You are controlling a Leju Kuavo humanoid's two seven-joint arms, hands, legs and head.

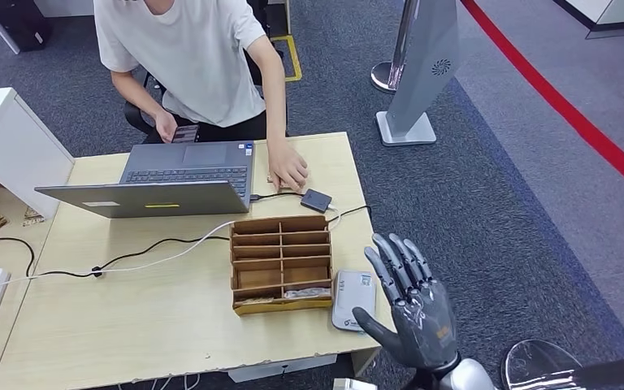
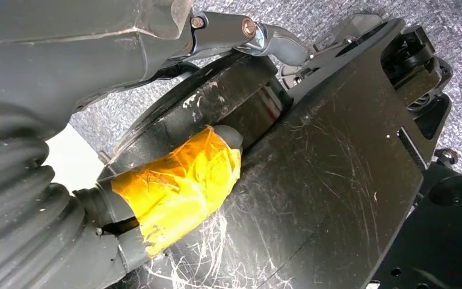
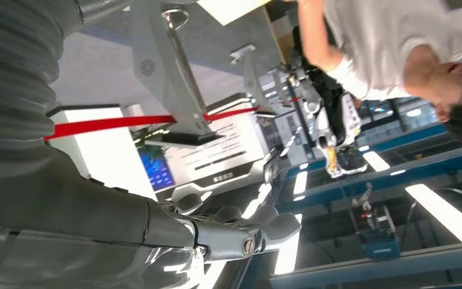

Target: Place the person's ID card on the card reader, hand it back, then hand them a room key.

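- The right hand (image 1: 413, 305) is hovering palm-out just off the desk's near right corner, fingers spread and holding nothing.
- The left hand (image 2: 174, 180) is hanging low beside the robot's own body in its wrist view; a taped finger is showing, but whether it is open or closed cannot be told.
- A person across the desk (image 1: 89, 325) is pressing one hand (image 1: 287, 168) flat on the far edge, apparently covering the card (image 1: 271, 179); only a sliver is peeking out, so this is a guess.
- A small dark reader (image 1: 315, 200) is sitting just beside that hand, cabled toward the laptop (image 1: 162, 183).
- A wooden tray (image 1: 280, 262) is standing nearer the robot, with what may be key cards in its front slots; too small to tell.
- A white device (image 1: 353, 298) is lying touching the tray's right side.
- Judgement: the card is looking thin, stiff, light and slick, lying flat on wood, so pinching it by a long edge, or sliding it over the desk edge first, is likely the surest hold.
- Pressing from above risks skidding it away.
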